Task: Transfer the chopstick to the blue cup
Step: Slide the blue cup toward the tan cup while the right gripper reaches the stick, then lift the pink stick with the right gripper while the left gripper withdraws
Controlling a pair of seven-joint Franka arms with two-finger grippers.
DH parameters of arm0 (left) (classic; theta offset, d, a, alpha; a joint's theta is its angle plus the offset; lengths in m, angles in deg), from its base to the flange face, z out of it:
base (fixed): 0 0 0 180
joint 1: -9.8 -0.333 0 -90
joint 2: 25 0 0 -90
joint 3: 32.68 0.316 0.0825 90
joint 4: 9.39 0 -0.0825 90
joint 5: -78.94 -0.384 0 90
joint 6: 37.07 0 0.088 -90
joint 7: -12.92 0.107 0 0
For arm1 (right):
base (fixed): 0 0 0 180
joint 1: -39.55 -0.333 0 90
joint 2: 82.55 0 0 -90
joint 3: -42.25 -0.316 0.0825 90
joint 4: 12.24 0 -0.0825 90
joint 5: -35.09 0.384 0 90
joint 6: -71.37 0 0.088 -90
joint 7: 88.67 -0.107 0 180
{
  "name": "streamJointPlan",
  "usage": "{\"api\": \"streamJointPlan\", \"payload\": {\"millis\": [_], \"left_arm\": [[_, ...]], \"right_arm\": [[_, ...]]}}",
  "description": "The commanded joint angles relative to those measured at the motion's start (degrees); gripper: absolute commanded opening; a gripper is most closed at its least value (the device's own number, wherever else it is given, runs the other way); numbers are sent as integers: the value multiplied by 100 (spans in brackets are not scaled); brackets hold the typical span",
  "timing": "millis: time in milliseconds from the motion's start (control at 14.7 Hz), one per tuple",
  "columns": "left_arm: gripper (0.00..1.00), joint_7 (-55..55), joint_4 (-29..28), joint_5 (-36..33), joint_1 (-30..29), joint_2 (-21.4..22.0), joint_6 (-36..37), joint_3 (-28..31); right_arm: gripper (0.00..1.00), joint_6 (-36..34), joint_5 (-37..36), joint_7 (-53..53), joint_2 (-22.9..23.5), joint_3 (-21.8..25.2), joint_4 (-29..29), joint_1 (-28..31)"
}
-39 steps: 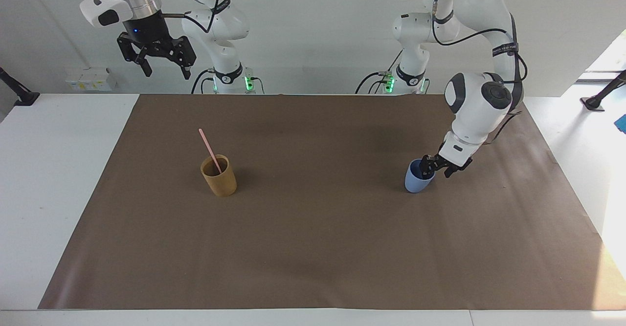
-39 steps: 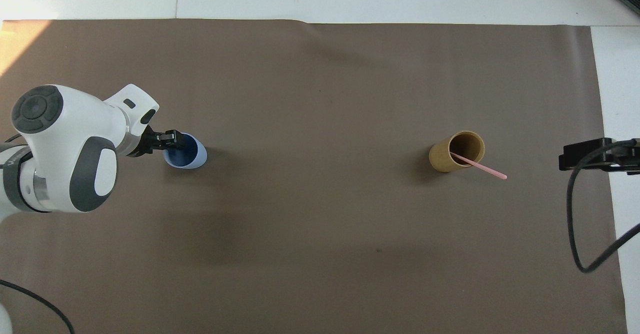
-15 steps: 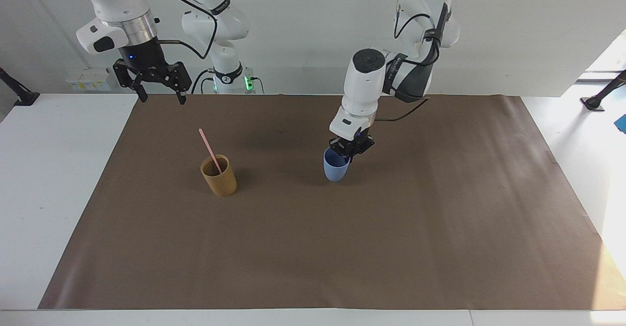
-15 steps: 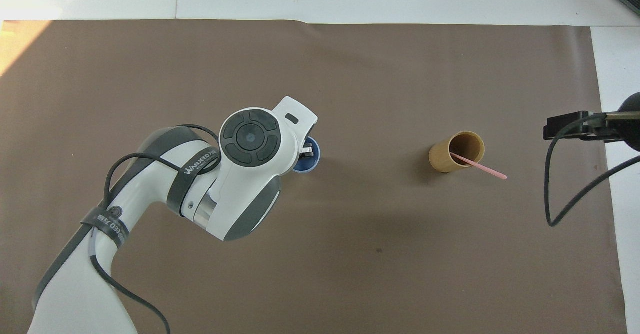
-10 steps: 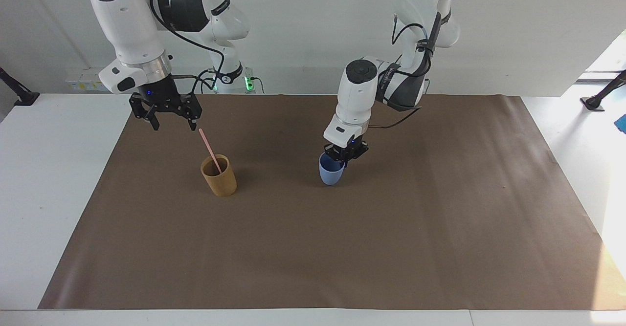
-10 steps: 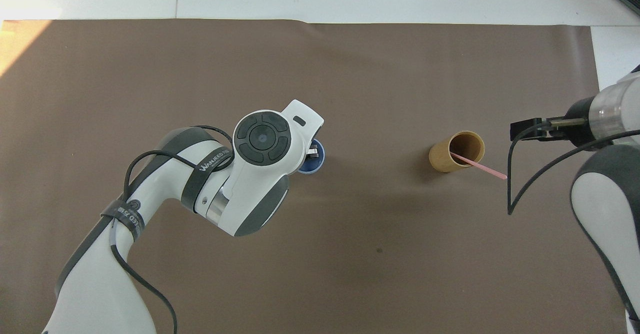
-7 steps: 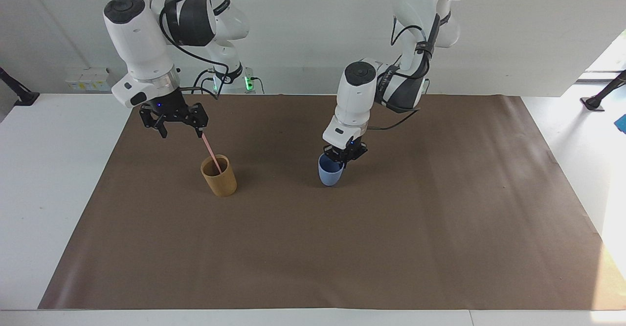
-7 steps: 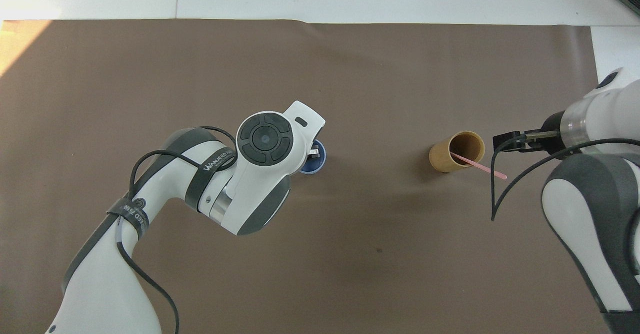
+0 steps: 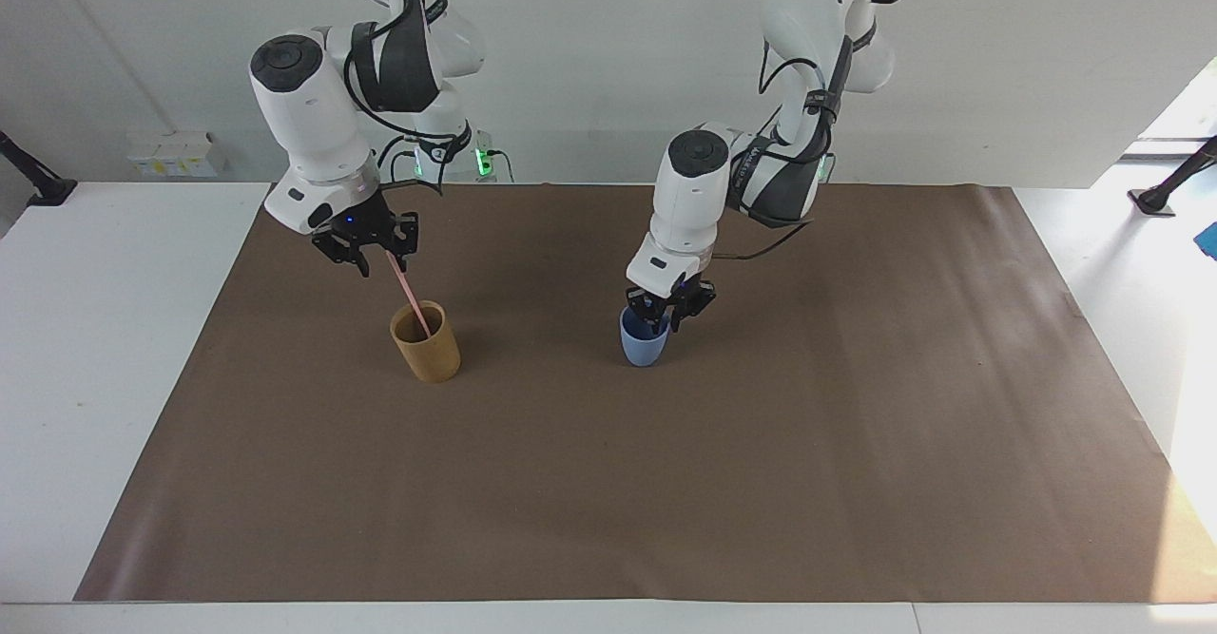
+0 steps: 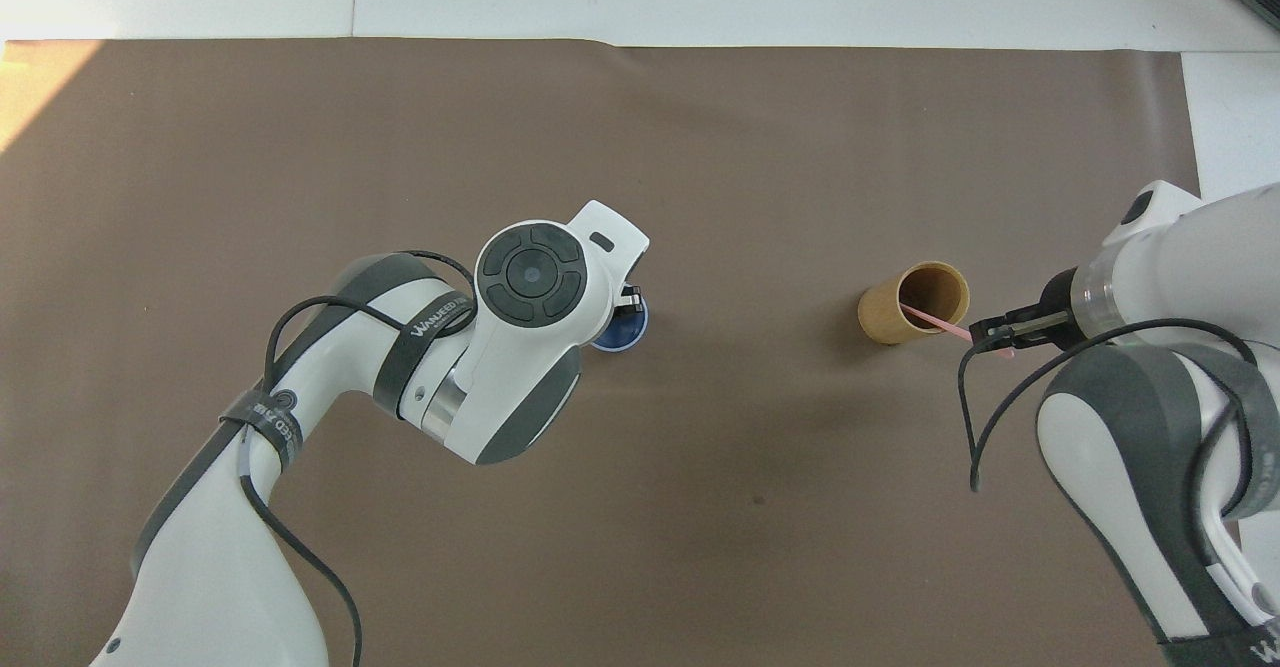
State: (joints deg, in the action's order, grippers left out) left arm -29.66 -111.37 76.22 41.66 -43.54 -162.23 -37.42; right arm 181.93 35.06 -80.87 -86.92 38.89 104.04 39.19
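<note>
The chopstick [image 9: 409,294] leans in the tan cup [image 9: 425,341], its top between the right gripper [image 9: 373,259] jaws; whether they clamp it I cannot tell. The left gripper [image 9: 666,316] jaws straddle the blue cup [image 9: 642,347] rim, grip unclear.

From overhead, the chopstick [image 10: 935,320] runs from the tan cup [image 10: 912,303] to the right gripper [image 10: 992,332]; the blue cup [image 10: 622,332] peeks out beneath the left arm.

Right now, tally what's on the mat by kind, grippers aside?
Cups: 2, the blue cup and the tan cup
Chopsticks: 1, the chopstick leaning in the tan cup
Total: 3
</note>
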Motion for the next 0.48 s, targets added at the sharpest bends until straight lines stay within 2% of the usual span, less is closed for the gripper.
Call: {"api": "streamJointPlan", "payload": {"millis": [0, 68, 136, 204, 272, 408], "left_arm": [[100, 169, 65, -141, -100, 447, 509, 114], [100, 344, 65, -141, -319, 605, 658, 114], [100, 572, 56, -141, -495, 807, 842, 114], [100, 992, 30, -133, -766, 1070, 1044, 114], [100, 1527, 12, -72, -1160, 1299, 1325, 105], [100, 2539, 21, 200, -1663, 1590, 1783, 123]], "right_arm": [[48, 107, 363, 545, -293, -16, 377, 81], [46, 107, 372, 651, -328, -7, 421, 90], [38, 107, 372, 696, -328, -7, 422, 90], [15, 107, 372, 705, -328, -7, 422, 90], [0, 115, 381, 688, -328, -7, 413, 90], [0, 142, 381, 670, -250, -7, 300, 90]]}}
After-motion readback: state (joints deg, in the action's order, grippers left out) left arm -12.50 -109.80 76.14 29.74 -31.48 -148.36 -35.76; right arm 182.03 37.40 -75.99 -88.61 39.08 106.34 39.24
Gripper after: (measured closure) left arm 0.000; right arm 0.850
